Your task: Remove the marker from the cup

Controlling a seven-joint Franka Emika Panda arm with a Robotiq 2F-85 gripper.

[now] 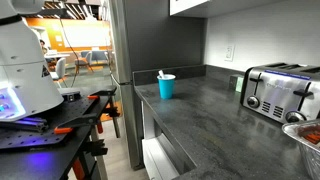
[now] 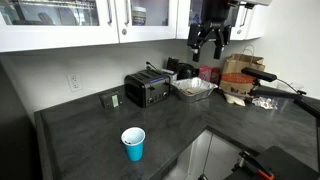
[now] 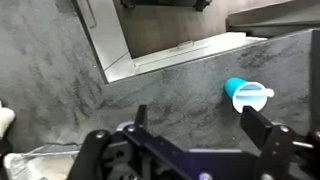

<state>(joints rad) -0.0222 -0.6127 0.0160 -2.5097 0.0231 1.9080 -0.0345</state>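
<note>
Approach stage; nothing grasped. Cup point(image 2: 133, 143) stands upright on counter point(image 2: 85, 128), well apart from toaster point(image 2: 146, 91); marker point(image 1: 161, 74) rests inside it. Gripper point(image 2: 211, 45) hangs high beyond toaster, fingers spread; judged next: descend over cup, pinch marker.

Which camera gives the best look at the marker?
The wrist view: it looks down into the cup, where the marker shows its white end across the opening. In an exterior view the marker is only a white tip above the rim; in an exterior view with the cup seen larger, no marker can be made out.
</note>
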